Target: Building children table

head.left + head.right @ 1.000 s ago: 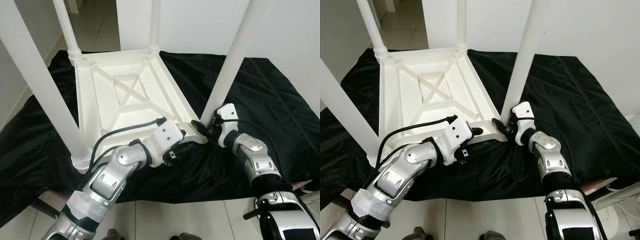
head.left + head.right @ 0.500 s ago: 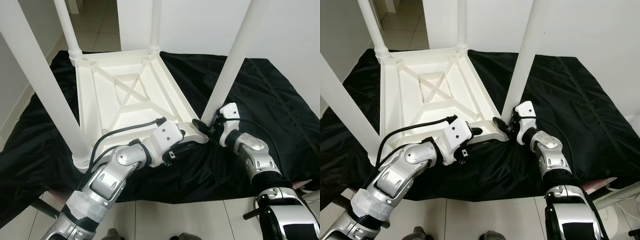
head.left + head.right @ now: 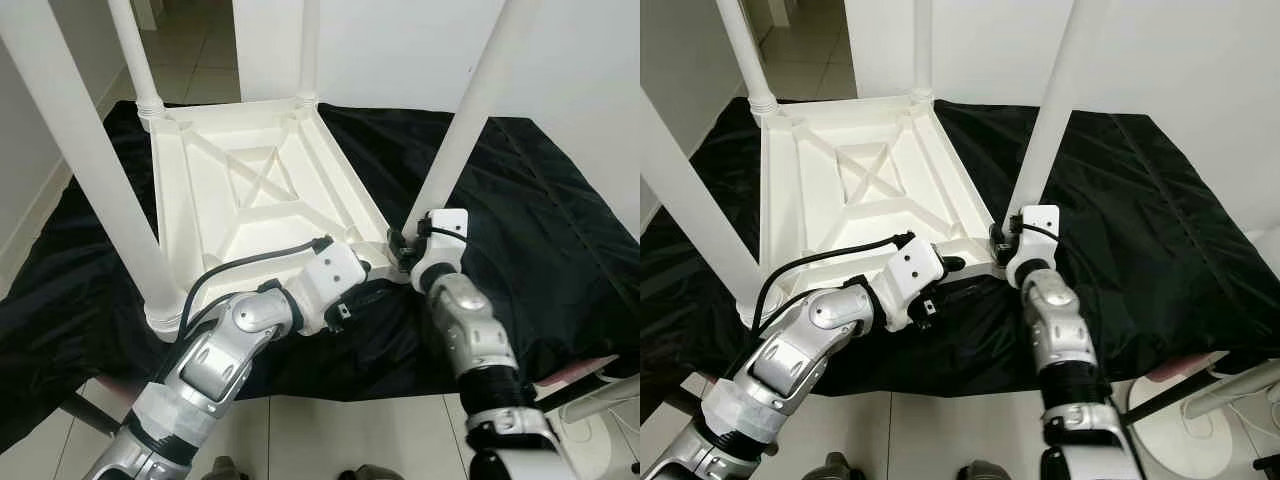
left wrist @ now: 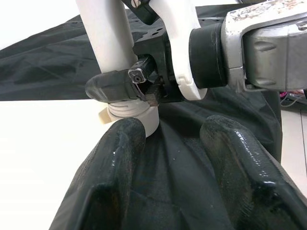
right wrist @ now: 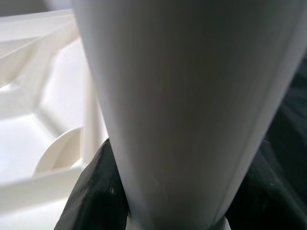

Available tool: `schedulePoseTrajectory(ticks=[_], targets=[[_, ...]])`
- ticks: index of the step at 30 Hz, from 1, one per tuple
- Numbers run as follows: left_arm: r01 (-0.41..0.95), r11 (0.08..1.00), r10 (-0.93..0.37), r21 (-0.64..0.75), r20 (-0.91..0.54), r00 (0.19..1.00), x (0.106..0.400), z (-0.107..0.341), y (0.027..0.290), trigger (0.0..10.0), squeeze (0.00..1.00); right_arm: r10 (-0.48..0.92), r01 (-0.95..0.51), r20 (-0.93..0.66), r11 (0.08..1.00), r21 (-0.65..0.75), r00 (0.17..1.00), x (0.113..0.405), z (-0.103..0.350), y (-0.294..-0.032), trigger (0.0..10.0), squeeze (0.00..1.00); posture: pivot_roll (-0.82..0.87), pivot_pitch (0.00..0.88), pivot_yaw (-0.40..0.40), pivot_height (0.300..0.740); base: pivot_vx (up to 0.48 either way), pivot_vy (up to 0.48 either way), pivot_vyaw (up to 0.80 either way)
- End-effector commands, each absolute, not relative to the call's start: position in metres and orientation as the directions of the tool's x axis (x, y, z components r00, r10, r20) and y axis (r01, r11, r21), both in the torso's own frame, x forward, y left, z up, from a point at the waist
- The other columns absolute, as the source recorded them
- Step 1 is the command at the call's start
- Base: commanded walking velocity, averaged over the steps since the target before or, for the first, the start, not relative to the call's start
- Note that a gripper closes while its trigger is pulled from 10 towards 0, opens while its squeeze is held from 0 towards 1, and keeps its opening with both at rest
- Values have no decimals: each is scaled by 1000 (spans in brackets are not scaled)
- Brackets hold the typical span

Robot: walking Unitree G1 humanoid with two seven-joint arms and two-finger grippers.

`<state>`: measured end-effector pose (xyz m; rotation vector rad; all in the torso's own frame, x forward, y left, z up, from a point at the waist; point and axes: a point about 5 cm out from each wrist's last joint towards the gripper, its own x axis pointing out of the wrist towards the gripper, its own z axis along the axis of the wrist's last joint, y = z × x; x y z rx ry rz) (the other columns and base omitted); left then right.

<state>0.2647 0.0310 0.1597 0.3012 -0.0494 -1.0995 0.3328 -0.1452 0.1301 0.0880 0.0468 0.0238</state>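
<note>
The upturned white children's table [image 3: 250, 190] lies on a black cloth [image 3: 520, 200], three legs seated. The right gripper [image 4: 125, 87] is clamped around the fourth leg's [image 3: 460, 130] base at the near right corner socket. The left gripper [image 3: 372, 292], fingers apart, rests against the near rim. Seating appears underway; next, press or twist it home.

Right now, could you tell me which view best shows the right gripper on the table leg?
The left wrist view: the right gripper grips the table leg at its base. The eye views show it small; the right wrist view shows the leg close up.
</note>
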Motion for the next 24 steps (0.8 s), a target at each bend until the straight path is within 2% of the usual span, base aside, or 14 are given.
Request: schedulePoseTrajectory(ticks=[1,2,7,16,17,18,20,24], targets=[[882,384,-896,272,-122,427,260,159,29,10000,0,-68,70,-20,987,142,997,334,139,-151,10000,0,-26,0,-34,740,0,0,0],[883,383,-896,271,-122,426,260,159,29,10000,0,-135,136,-16,974,179,991,333,140,-146,10000,0,-26,0,-35,740,0,0,0],[884,381,-897,271,-122,425,261,159,28,10000,0,-234,233,-21,949,213,972,332,144,-134,10000,0,-23,0,-36,740,0,0,0],[883,384,-896,270,-121,427,260,159,28,10000,0,-262,271,-71,948,170,962,329,145,-132,10000,0,-19,0,-42,740,0,0,0],[883,386,-896,269,-121,428,260,159,28,10000,0,-230,239,-73,954,182,970,328,144,-130,10000,39,-18,0,-45,740,0,0,0],[882,387,-895,269,-120,430,260,159,28,10000,0,-211,220,-66,959,181,975,327,144,-129,10000,988,-18,0,-47,740,0,0,0],[882,388,-895,268,-119,430,260,159,28,10000,0,-167,166,-5,971,169,986,325,149,-127,10000,1000,-16,0,-49,740,0,0,0],[881,390,-894,268,-119,432,259,159,28,10000,0,-142,139,3,972,192,990,325,150,-128,10000,1000,-16,0,-50,740,0,0,0]])
